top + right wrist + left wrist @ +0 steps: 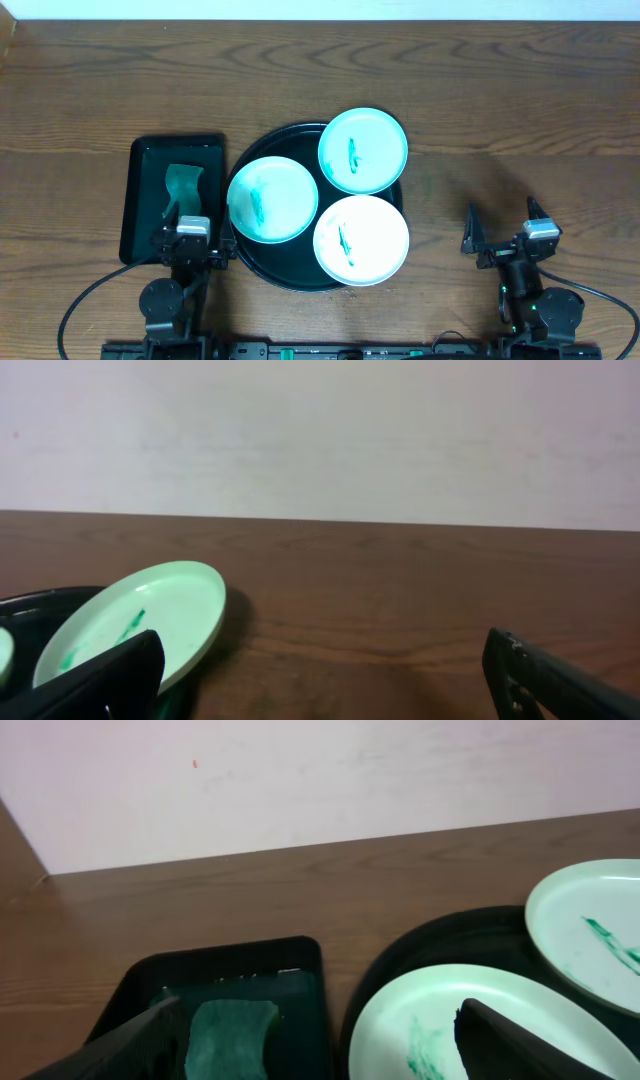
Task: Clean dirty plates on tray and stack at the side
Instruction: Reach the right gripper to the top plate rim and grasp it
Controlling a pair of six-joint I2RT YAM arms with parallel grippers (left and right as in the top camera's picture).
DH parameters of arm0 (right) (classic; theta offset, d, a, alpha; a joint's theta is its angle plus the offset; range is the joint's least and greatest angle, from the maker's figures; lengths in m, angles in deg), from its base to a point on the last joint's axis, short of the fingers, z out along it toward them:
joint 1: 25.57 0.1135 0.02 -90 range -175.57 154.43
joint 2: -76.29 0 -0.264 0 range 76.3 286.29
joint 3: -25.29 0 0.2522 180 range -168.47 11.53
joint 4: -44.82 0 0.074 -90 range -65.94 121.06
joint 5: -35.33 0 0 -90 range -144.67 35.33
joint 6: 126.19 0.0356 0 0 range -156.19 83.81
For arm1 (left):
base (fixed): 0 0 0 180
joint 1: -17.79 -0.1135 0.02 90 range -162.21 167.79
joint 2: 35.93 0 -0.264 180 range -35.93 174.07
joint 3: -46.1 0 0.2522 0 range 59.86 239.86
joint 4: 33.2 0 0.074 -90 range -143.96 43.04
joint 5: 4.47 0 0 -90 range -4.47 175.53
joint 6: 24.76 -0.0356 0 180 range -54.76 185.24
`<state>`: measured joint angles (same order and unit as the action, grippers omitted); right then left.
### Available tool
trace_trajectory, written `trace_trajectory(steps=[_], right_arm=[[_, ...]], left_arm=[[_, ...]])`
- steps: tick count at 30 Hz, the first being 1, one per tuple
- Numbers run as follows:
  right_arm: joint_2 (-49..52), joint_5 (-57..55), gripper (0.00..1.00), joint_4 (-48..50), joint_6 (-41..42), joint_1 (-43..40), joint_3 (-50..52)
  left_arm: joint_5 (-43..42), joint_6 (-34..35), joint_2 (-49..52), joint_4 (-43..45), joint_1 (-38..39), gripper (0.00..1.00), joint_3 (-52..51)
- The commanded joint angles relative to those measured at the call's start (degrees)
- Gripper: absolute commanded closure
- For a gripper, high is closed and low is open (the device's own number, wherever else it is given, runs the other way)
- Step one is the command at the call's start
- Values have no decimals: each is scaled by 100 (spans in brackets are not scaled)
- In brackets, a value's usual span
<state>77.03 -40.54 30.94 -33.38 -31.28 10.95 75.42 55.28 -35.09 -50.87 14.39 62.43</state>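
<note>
Our left gripper [193,240] hangs with its fingers spread wide, empty, near the front edge between the rectangular dark tray [141,205], where a green sponge [183,190] lies, and the round black tray [268,147]. Our right gripper [503,228] is likewise parted over the table [80,90], well apart from it. On the round tray we see three green-smeared plates: a mint plate [272,198], a second mint plate [363,150] and a white plate [361,240].

My gripper [322,650], its two dark fingers [105,680] spread wide apart, hangs level well above a brown wooden table [400,590], with a green-streaked mint plate [165,605] on a black tray [35,602] at left and a pale wall [320,430] behind.
</note>
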Motion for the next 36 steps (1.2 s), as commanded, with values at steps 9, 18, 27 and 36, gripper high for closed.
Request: trace_trajectory(steps=[9, 18, 27, 36], right_arm=[[994, 337, 1, -111, -151, 57, -1117], [2868, 597, 1, -540, -245, 57, -2402], [4704, 955, 1, -1471, -638, 57, -3757], [5954, 1552, 1, -2135, -323, 57, -4614]], left_arm=[[-343, 146, 1456, -693, 26, 15, 1471], [-577, 144, 3215, -1652, 26, 15, 3167], [-577, 144, 4878, -2997, 26, 15, 4750], [-1150, 146, 5735, -3587, 26, 15, 5418]])
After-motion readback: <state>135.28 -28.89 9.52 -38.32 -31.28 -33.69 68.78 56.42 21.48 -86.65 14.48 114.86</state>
